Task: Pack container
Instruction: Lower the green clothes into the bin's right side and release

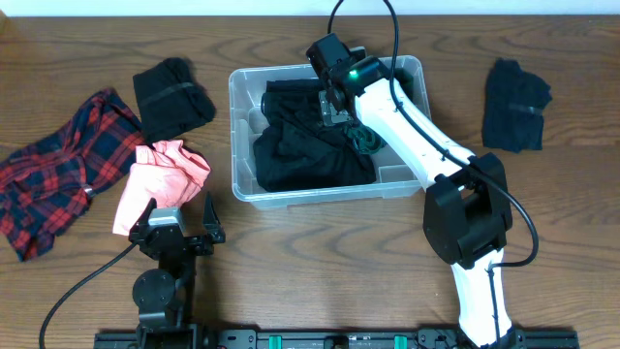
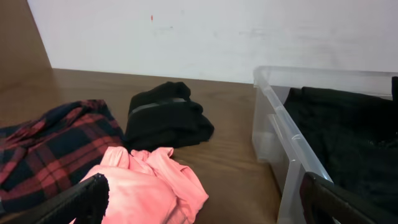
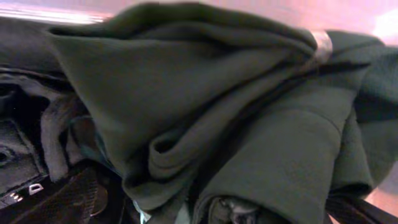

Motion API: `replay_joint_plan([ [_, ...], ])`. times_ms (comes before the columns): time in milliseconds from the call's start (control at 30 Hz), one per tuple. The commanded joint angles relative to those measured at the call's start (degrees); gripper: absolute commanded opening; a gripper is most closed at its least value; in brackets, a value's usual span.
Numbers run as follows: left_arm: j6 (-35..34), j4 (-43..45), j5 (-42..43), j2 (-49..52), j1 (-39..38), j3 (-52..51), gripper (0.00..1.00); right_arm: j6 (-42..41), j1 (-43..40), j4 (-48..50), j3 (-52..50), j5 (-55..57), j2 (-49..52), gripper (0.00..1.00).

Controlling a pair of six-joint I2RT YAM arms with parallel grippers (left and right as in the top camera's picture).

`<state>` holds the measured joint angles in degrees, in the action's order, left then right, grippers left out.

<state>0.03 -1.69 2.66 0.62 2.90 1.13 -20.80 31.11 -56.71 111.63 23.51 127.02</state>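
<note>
Nearest the right wrist lens, a crumpled dark green fabric garment fills the view. It lies in the clear rectangular plastic container, which stands at the centre of the brown wooden table, toward its far edge.

The right gripper is low inside the tub over this garment. Its jaws are spread, not pinching the cloth. The tub also holds bunched black clothing across most of its floor.

Judged step: taking hold of the green item. The next move calls for closing the open right gripper on the green cloth without dragging fabric out.

Outside the tub:
- To its left are a folded black garment, a pink cloth garment and a red-and-black plaid shirt.
- To its right is another black garment.

The left gripper hovers beside the pink cloth, fingers spread and empty.
</note>
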Motion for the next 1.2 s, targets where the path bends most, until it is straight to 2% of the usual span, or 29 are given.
replay_joint_plan([
  [0,0.37,-2.19,-0.50,-0.35,-0.13,-0.90,0.98,4.96,0.46,0.33,2.84,0.26,-0.07,0.99],
  [233,0.35,-2.19,-0.48,-0.35,-0.13,-0.90,0.98,6.34,0.35,0.46,8.17,-0.24,-1.14,0.99],
  [367,0.35,-2.19,-0.50,-0.35,-0.13,-0.90,0.98,8.00,0.11,1.25,8.26,-6.40,-1.14,0.99],
  [467,0.35,-2.19,-0.48,-0.35,-0.13,-0.90,0.98,8.02,-0.35,0.39,8.28,-6.78,-1.60,0.99],
  [600,0.35,-2.19,-0.50,-0.35,-0.13,-0.90,0.98,8.00,-1.09,-3.17,8.28,-2.21,-3.67,0.91],
  [667,0.37,-2.19,-0.48,-0.35,-0.13,-0.90,0.98,8.02,-1.51,-5.01,8.28,-1.22,-5.05,0.85],
  [733,0.37,-2.19,-0.48,-0.35,-0.13,-0.90,0.98,8.00,-2.29,-6.73,8.28,-1.51,-6.14,0.61],
  [800,0.35,-2.19,-0.48,-0.35,-0.13,-0.90,0.98,7.63,-2.95,-8.31,8.28,-1.49,-6.45,0.30],
  [867,0.35,-2.19,-0.48,-0.35,-0.13,-0.90,0.98,5.90,-3.76,-9.60,8.20,-1.77,-6.34,0.03],
  [1167,0.35,-2.19,-0.48,-0.35,-0.13,-0.90,0.98,1.92,-7.78,-10.05,5.16,-8.15,-5.09,0.01],
])
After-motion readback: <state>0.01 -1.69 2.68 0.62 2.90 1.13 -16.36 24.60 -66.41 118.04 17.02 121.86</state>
